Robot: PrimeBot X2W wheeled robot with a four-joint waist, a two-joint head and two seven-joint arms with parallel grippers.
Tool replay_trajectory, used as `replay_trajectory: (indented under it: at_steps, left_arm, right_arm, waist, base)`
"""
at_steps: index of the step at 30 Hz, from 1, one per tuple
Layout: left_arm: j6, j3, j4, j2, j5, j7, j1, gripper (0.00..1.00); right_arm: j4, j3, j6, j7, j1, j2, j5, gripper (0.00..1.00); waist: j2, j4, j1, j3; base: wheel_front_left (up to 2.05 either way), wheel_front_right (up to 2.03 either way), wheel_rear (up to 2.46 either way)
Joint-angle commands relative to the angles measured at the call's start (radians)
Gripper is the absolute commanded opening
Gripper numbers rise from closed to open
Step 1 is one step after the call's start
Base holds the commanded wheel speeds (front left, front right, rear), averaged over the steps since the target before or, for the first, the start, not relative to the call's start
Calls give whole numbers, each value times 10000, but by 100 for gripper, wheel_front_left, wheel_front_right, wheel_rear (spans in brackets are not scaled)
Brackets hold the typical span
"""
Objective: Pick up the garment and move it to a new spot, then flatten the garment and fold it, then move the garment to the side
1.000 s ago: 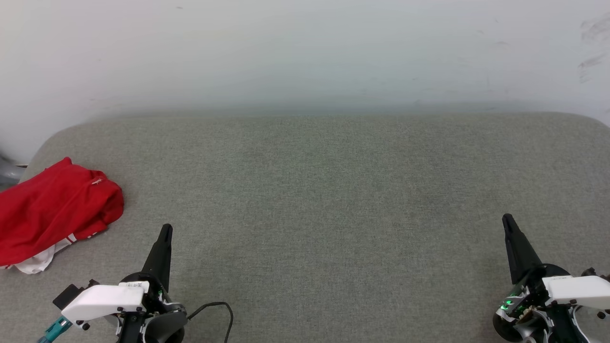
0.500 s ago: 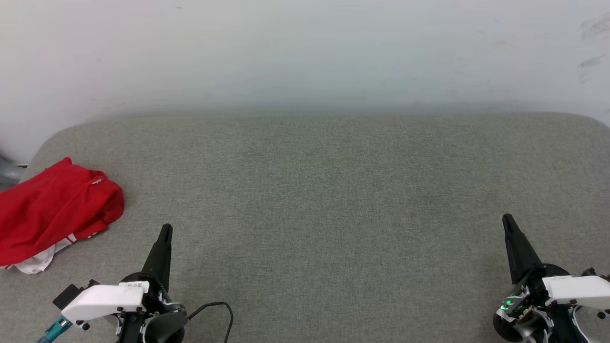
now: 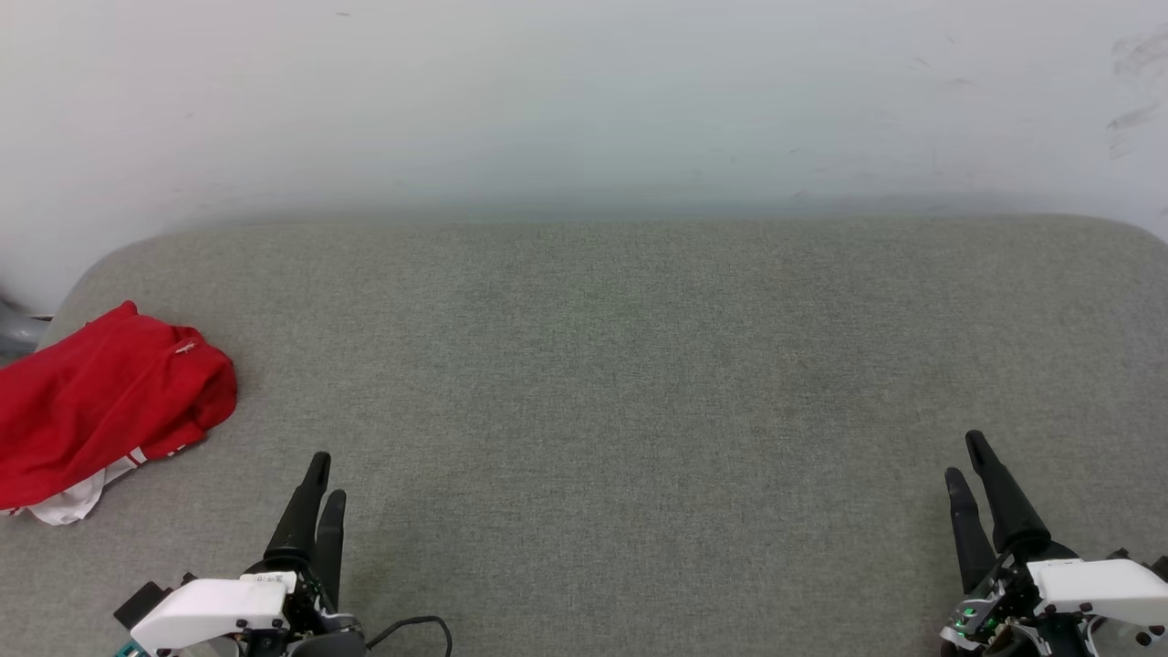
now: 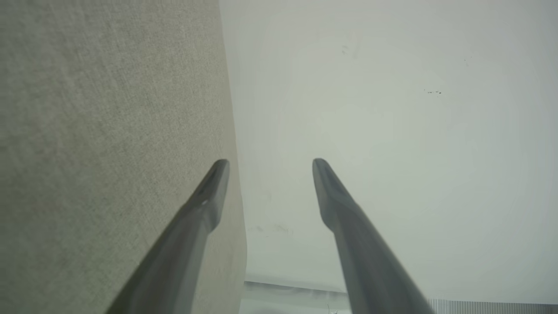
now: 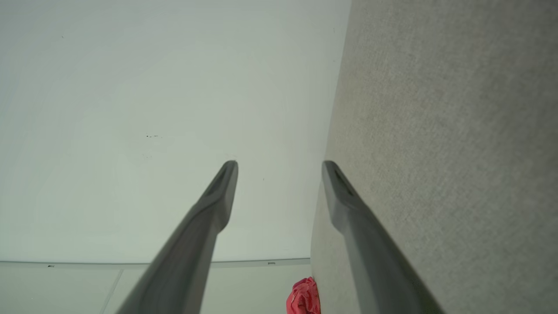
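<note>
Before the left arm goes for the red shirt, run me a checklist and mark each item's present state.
1. left gripper open and empty: ok, its fingers are apart with nothing between them.
2. right gripper open and empty: ok, the same.
3. shirt in sight: ok, it lies crumpled at the far left of the grey cushion.
4. Shirt free of both grippers: ok, neither touches it.
5. Way from the left gripper to the shirt: ok, nothing stands between them.
6. Whole shirt resting on the cushion: cannot tell, the picture's edge cuts it off.
</note>
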Motion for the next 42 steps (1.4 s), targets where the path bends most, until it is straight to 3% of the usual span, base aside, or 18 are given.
replay_trajectory:
  at_steps: [1,10,20,33,42]
  left_arm:
    - [-3,-21,-223,16,90,-107,-161,100]
    - [-7,82,-263,17,702,-551,27,100]
    - [-11,579,-313,19,1861,-995,166,100]
    - [-9,1220,-1104,22,4169,-1503,230,100]
    - [321,1010,-2193,23,5676,-1823,349,100]
  right_arm:
    - [-190,93,2,-99,-139,-1,-112,100]
    - [-85,192,2,-546,-85,1,-788,100]
    - [-30,-112,1,-989,-141,2,-2528,100]
    - [-1095,-166,1,-1499,-192,5,-5952,100]
    - [-2124,23,1,-1815,-213,6,-8580,100]
  waist:
    - [-1,-3,1,2]
    - [-1,-31,1,11]
    - [-1,-64,1,6]
    - [-1,-89,1,53]
    - [-1,-107,1,117]
  base:
    - [0,0,0]
    - [0,0,0]
    - [0,0,0]
    - [0,0,0]
    - [0,0,0]
